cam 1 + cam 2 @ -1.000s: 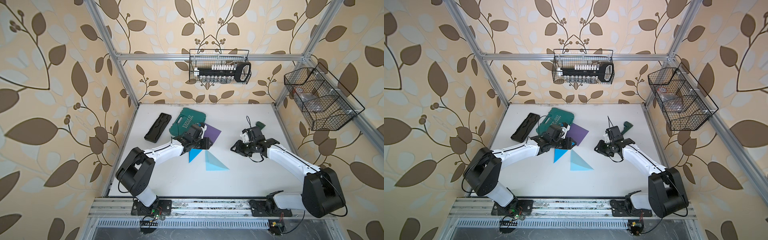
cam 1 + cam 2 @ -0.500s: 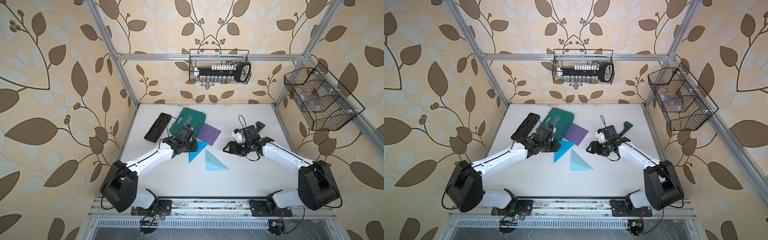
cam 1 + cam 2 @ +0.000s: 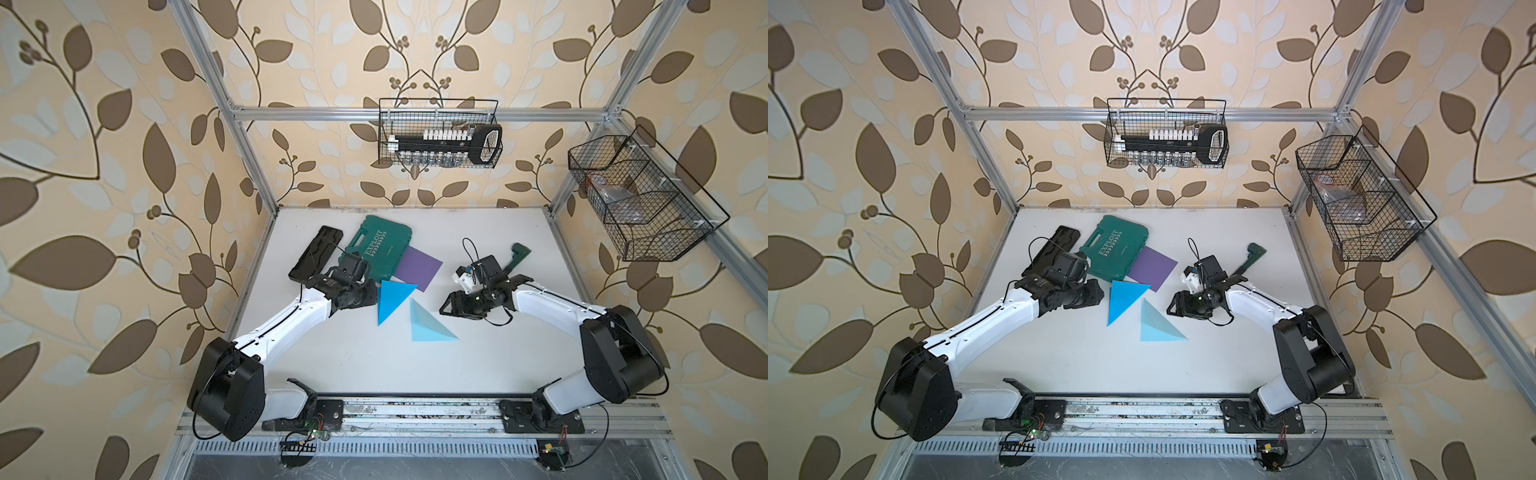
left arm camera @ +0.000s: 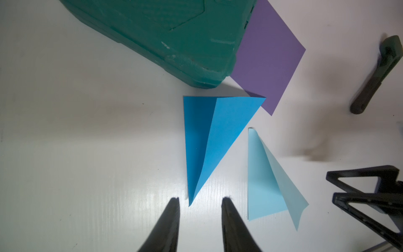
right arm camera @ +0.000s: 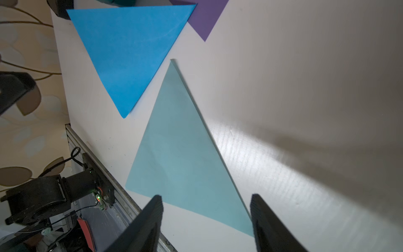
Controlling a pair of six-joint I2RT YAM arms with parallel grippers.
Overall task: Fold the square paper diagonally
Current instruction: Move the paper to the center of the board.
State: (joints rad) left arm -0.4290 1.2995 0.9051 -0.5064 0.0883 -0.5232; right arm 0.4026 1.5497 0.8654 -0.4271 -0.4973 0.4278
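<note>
Both top views show a green case (image 3: 380,249) lettered EXPLOIT overlapping the flat purple square (image 3: 417,270). Blue paper (image 3: 390,299) lies folded into a triangle just beside the left gripper (image 4: 200,199), jaws parted and empty; the right gripper (image 5: 206,196) gapes empty near a pale triangle (image 3: 428,326).

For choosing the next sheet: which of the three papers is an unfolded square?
The purple paper by the green case; the bright blue paper and the pale blue paper are folded triangles.
</note>
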